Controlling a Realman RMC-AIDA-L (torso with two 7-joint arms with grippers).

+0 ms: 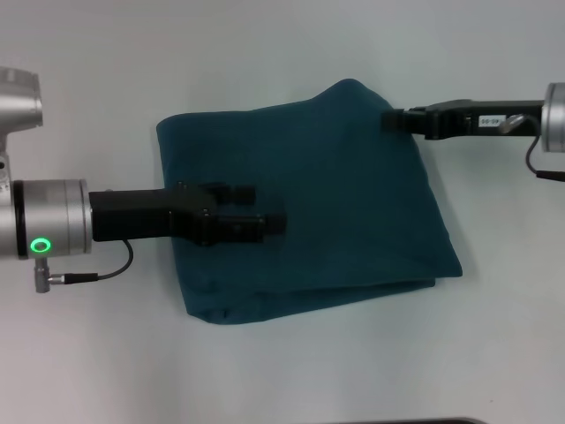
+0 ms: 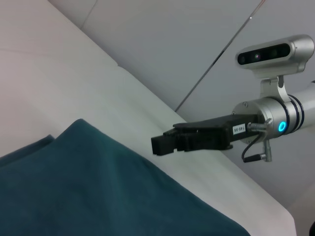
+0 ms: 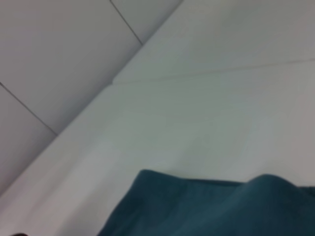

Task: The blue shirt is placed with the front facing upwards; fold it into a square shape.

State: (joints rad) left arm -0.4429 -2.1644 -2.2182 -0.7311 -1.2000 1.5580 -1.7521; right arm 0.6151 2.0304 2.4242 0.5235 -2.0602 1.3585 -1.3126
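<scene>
The blue shirt [image 1: 344, 177] lies folded into a rough square on the white table [image 1: 88, 371], plain side up, with no lettering showing. My left gripper [image 1: 265, 206] reaches in from the left over the shirt's middle, its two fingers apart with nothing between them. My right gripper [image 1: 387, 120] sits at the shirt's far right corner. In the left wrist view the right gripper [image 2: 158, 144] hangs just above the table, past the shirt's [image 2: 98, 187] edge, with its fingers together and holding nothing. The right wrist view shows only a raised edge of the shirt [image 3: 221, 206].
Bare white tabletop surrounds the shirt on every side. A thin dark strip [image 1: 397, 421] shows at the table's near edge. Grey wall panels [image 2: 172, 39] stand behind the table.
</scene>
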